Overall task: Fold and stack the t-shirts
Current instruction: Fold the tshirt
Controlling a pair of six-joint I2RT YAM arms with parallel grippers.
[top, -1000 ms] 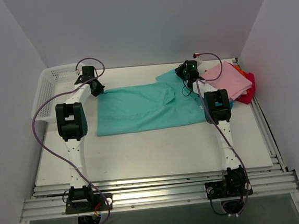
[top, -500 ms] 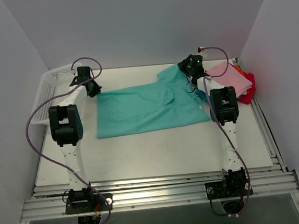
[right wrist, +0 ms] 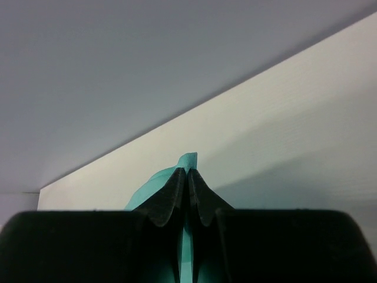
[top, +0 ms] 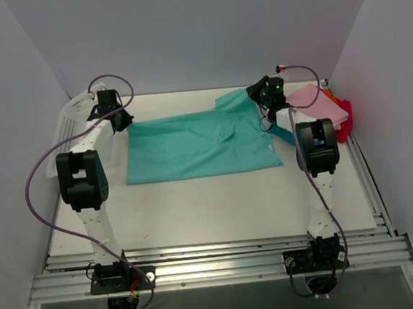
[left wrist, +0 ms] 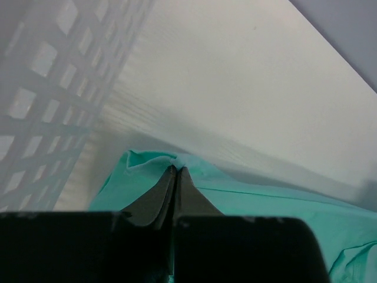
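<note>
The teal-green t-shirt (top: 198,144) lies spread flat across the far half of the desk (top: 211,205). The left fingers (left wrist: 162,191) clench its left corner just beside the white basket (top: 67,127). The right fingers (right wrist: 171,194) pinch its far right edge, near the folded pink t-shirt (top: 318,105).

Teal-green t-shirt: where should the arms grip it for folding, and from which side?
The teal-green t-shirt lies flat and wide on the table, so only its edge pinches up: take the far edge near each end, from above. Both jaws are shut there.
</note>
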